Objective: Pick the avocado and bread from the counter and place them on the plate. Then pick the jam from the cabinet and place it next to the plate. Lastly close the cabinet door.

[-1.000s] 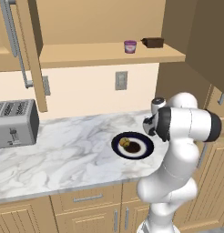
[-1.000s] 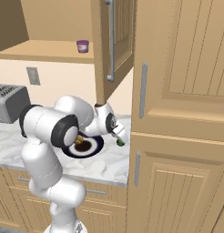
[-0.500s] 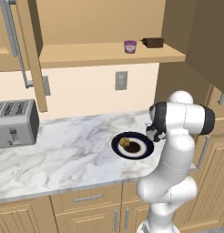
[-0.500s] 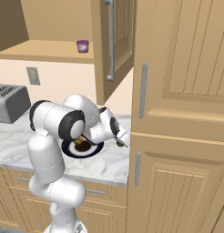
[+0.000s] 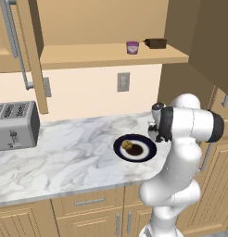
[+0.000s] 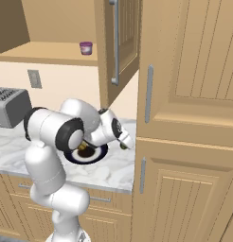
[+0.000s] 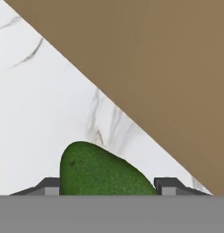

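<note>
Since a moment ago, the arm swung right. From left: golden-tan lumpy bread sits on the round navy plate. End effector grips the dark green avocado, lifting it just off the white marble bench.

Avocado sits between the two finger tips, low against the pincer. Beyond it: white marble counter, then a tan wooden panel.

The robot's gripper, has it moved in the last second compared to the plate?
Yes. In the right base view the gripper has dropped lower toward the counter, staying to the right of the plate, with the avocado between its fingertips.
</note>
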